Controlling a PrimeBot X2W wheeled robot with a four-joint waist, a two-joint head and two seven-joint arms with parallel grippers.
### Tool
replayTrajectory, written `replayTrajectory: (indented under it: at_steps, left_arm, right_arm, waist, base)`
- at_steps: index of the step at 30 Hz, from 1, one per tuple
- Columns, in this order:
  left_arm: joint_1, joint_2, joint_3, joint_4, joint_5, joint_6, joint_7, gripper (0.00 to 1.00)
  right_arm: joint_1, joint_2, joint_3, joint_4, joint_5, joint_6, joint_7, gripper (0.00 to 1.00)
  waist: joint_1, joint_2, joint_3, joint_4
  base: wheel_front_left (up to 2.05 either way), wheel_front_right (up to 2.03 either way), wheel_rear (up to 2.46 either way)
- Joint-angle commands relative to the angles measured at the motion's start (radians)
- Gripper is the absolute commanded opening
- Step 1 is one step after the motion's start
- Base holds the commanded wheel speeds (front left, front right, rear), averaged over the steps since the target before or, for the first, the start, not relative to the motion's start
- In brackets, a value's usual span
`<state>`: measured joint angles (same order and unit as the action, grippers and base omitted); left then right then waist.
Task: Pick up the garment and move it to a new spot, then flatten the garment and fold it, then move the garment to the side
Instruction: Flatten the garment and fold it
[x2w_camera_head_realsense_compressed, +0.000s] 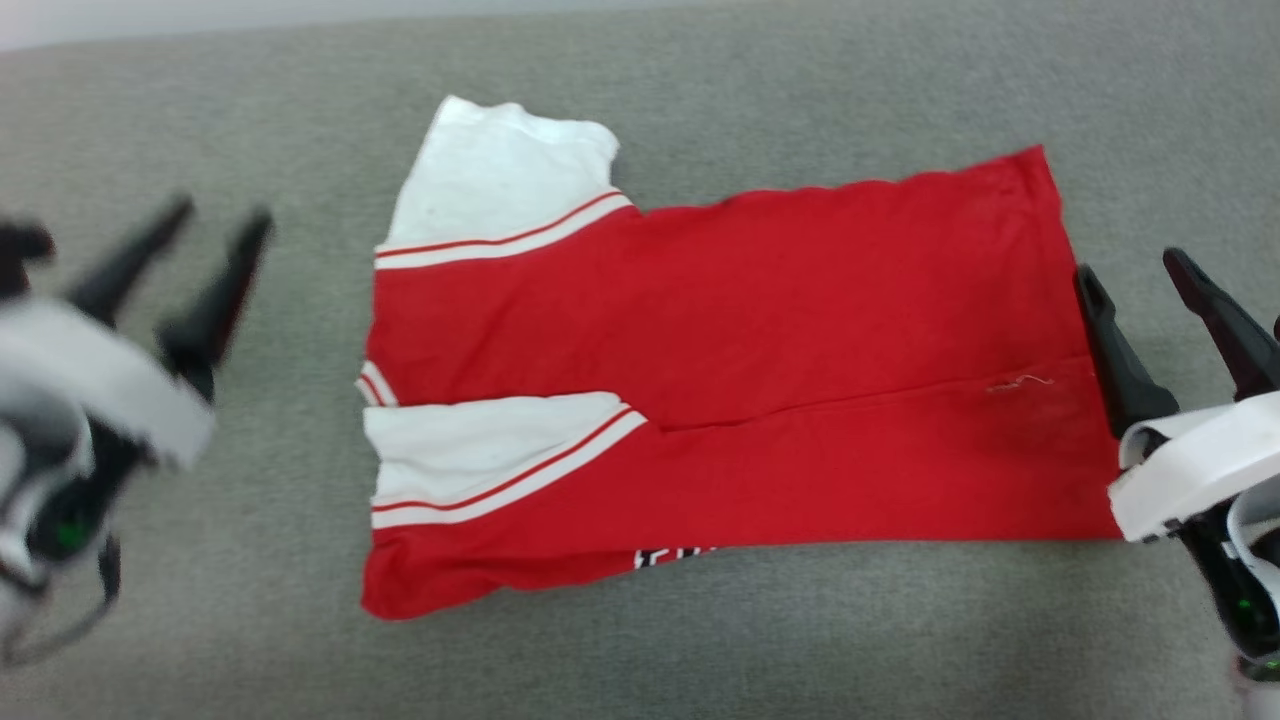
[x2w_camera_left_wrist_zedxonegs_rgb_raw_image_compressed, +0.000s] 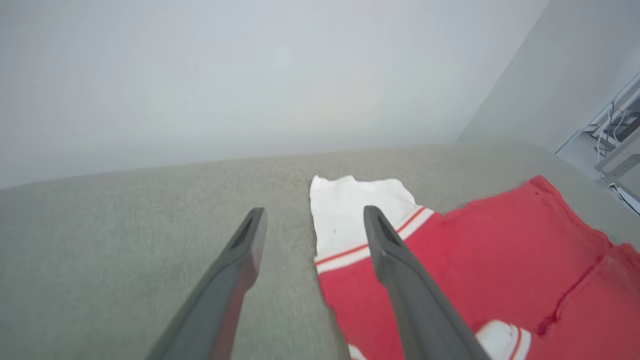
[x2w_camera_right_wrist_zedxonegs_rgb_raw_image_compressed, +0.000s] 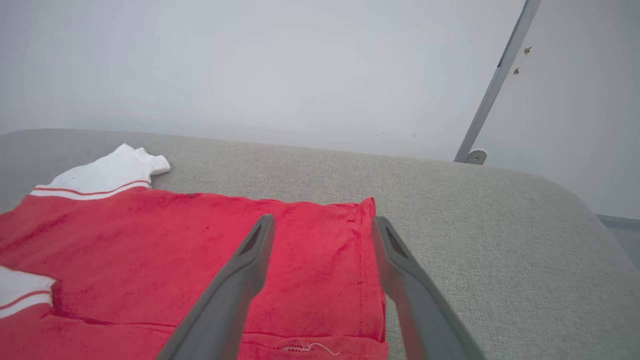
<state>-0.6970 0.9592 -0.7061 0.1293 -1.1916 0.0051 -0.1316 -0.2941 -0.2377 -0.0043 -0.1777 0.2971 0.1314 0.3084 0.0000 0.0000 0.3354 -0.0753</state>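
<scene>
— Red jersey-style garment (x2w_camera_head_realsense_compressed: 720, 350) with white sleeves and striped trim: location?
— Flat on the grey woven fabric surface (x2w_camera_head_realsense_compressed: 800, 80), folded lengthwise. Sleeves lie to the robot's left, hem to its right.
— Left claw (x2w_camera_head_realsense_compressed: 220, 212), two long dark fingers?
— Fingers apart, nothing between them. It is over bare grey fabric, well apart from the sleeves, and blurred in the head view.
— Right claw (x2w_camera_head_realsense_compressed: 1130, 265)?
— Fingers apart, gripping nothing. One fingertip stands at the hem edge; it is well above the cloth, not touching it.
— What do the wrist views add?
— Right wrist view: the right claw (x2w_camera_right_wrist_zedxonegs_rgb_raw_image_compressed: 324, 220) straddles the hem edge, one finger over red cloth, the other over grey fabric. A thin metal pole (x2w_camera_right_wrist_zedxonegs_rgb_raw_image_compressed: 495, 85) runs up the pale wall. Left wrist view: the left claw (x2w_camera_left_wrist_zedxonegs_rgb_raw_image_compressed: 314, 212) is spread, one finger in front of the far white sleeve (x2w_camera_left_wrist_zedxonegs_rgb_raw_image_compressed: 345, 215). Pale shelving with cables (x2w_camera_left_wrist_zedxonegs_rgb_raw_image_compressed: 612, 135) sits at the right edge.
— And the head view?
— Black-and-white block lettering (x2w_camera_head_realsense_compressed: 675, 555) peeps from under the near edge, and a loose pale thread (x2w_camera_head_realsense_compressed: 1020, 381) lies near the hem.
</scene>
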Motion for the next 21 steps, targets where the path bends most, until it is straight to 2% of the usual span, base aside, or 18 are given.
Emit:
replayTrajectory:
  at_steps: [1,7,11,16,21]
  left_arm:
    - [-0.043,-0.019,0.003,0.026,0.016,-0.005,0.007,1.00]
    - [-0.304,-0.109,-0.015,0.247,0.082,-0.054,0.106,1.00]
    - [-0.448,-0.151,-0.056,0.402,0.092,-0.089,0.258,1.00]
    - [-0.589,-0.156,-0.122,0.556,0.094,-0.122,0.506,1.00]
    - [-0.681,-0.136,-0.189,0.633,0.089,-0.135,0.734,1.00]
  right_arm:
    - [-0.007,0.015,-0.003,0.005,-0.008,-0.002,-0.022,1.00]
    - [-0.029,0.097,0.008,-0.011,-0.044,-0.002,-0.112,1.00]
    - [-0.031,0.129,0.024,-0.034,-0.048,-0.002,-0.138,1.00]
    - [-0.020,0.150,0.053,-0.045,-0.049,-0.002,-0.141,1.00]
    - [-0.031,0.160,0.075,-0.051,-0.054,-0.002,-0.138,1.00]
  waist:
    - [0.0000,0.0000,0.031,-0.038]
    - [0.0000,0.0000,0.090,-0.126]
    - [0.0000,0.0000,0.123,-0.181]
    - [0.0000,0.0000,0.166,-0.238]
    - [0.0000,0.0000,0.210,-0.283]
  base:
    - [0.00,0.00,0.00]
    - [0.00,0.00,0.00]
    - [0.00,0.00,0.00]
    - [0.00,0.00,0.00]
    - [0.00,0.00,0.00]
